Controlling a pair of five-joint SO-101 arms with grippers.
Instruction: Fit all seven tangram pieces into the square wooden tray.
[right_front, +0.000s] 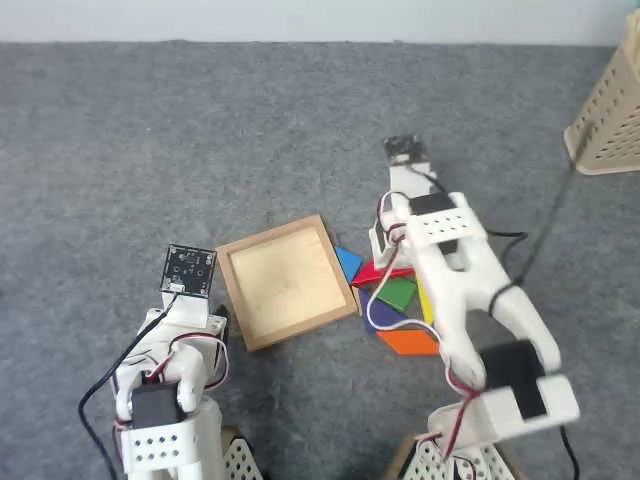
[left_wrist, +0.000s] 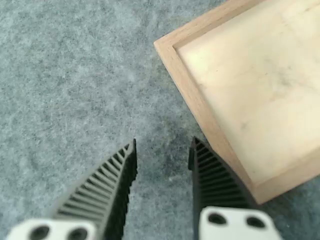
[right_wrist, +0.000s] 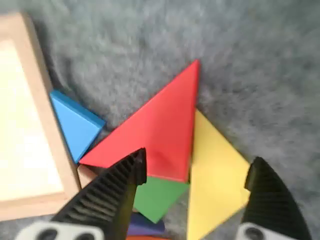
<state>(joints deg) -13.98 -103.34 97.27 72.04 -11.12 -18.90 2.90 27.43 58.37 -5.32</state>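
The square wooden tray (right_front: 247, 300) lies empty at the table's middle. Just right of it the tangram pieces cluster on the grey carpet: a blue triangle (right_wrist: 75, 125) against the tray's rim, a large red triangle (right_wrist: 160, 132), a yellow triangle (right_wrist: 215, 175), a green piece (right_wrist: 155, 197), a purple piece (right_front: 385, 318) and an orange piece (right_front: 410, 342). My right gripper (right_wrist: 199, 160) hangs open over the red and yellow triangles, holding nothing. My left gripper (left_wrist: 162, 150) is open and empty above bare carpet, beside the tray's near left edge (left_wrist: 192, 95).
A perforated beige box (right_front: 612, 105) stands at the far right edge. Open grey carpet stretches behind and left of the tray. The right arm's white body (right_front: 470, 290) covers part of the piece cluster in the high view.
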